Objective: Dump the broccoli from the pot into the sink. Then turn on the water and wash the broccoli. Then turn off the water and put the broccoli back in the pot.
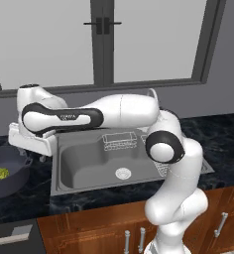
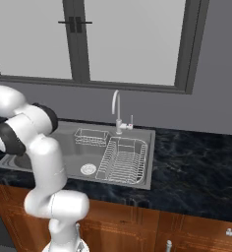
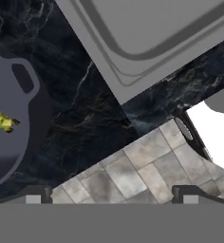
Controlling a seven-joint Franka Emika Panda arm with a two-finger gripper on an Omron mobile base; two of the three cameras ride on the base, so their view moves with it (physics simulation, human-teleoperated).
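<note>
End effector open beside pot.

Brushed steel, glossy marble and warm wood

The sink looks like matt brushed grey steel, smooth all over, with thin shiny wire racks sitting in it and a polished chrome faucet. Countertop is dark marbled stone with pale veins, kinda glossy. The pot reads as smooth matt blue-grey metal, and the broccoli in it is lumpy and rough. Cabinets are reddish wood grain with satin metal handles. Floor is mottled grey stone tile.
</note>
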